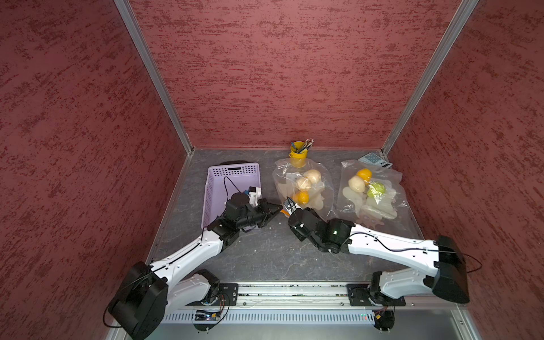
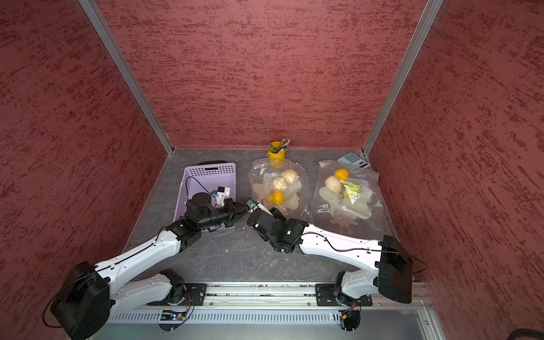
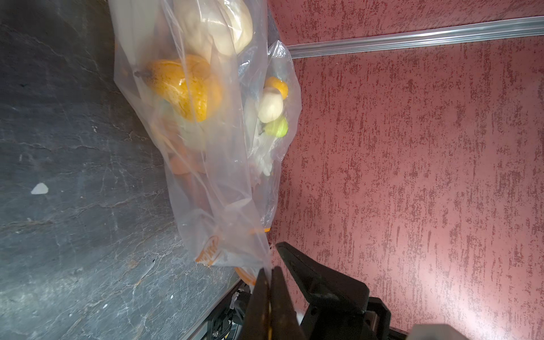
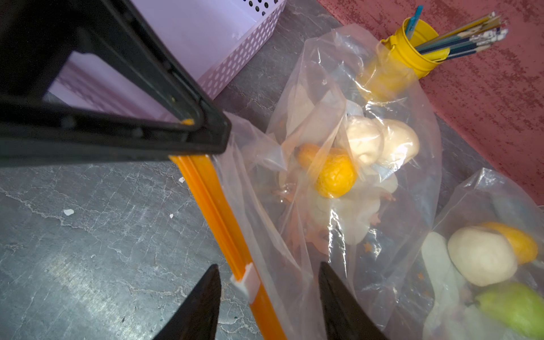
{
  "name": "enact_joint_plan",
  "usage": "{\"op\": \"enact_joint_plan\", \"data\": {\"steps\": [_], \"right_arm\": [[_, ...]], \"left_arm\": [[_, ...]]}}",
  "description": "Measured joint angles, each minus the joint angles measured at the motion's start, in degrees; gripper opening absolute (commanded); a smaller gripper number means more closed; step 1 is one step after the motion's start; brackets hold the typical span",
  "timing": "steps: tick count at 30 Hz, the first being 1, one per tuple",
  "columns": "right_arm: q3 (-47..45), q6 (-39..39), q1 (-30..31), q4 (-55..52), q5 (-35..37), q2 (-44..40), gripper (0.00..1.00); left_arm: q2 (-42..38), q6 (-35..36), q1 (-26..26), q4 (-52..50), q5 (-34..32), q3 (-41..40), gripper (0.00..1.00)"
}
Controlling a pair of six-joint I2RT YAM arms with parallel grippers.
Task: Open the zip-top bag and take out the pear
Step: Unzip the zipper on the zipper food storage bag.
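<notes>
Pinching hard, the left gripper (image 3: 269,282) has its jaws shut on the corner of the zip-top bag (image 1: 282,176), right at the end of the orange zip strip (image 4: 212,200). That's the anchor set.

Across from it, the right gripper (image 4: 268,270) is spread open, one finger on each side of the white slider (image 4: 245,282) and neither touching it. So no pull on the zipper yet, by my read. Whether the track has parted anywhere, I can't tell from these angles.

And the prize? The pear (image 4: 332,173), orange-yellow, lies inside the bag among pale round pieces, plastic draped over it. In both top views the bag sits near 12 o'clock from table centre, its zip end down toward 6 o'clock where the two grippers meet.

Off at 2 o'clock, a second bag (image 1: 391,182) with a green pear (image 1: 376,190) lies apart, untouched. The lilac basket (image 1: 232,170) waits at 10 o'clock.

Score so far: bag held, slider lined up. Left to do: close on the slider, run it along the strip, reach in, lift the pear out. Early days, I'd say.
</notes>
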Motion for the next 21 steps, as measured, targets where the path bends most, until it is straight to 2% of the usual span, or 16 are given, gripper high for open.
{"op": "enact_joint_plan", "data": {"steps": [6, 11, 21], "right_arm": [[0.59, -1.31, -0.70, -0.11, -0.02, 1.44, 0.36], [1.36, -2.12, -0.85, -0.13, -0.37, 2.40, 0.11], [0.61, -0.11, -0.85, 0.09, -0.90, 1.77, 0.09]], "left_arm": [[0.00, 0.26, 0.00, -0.02, 0.00, 0.00, 0.00], [0.00, 0.39, 0.00, 0.00, -0.42, 0.00, 0.00], [0.00, 0.42, 0.68, -0.02, 0.28, 0.02, 0.00]]}}
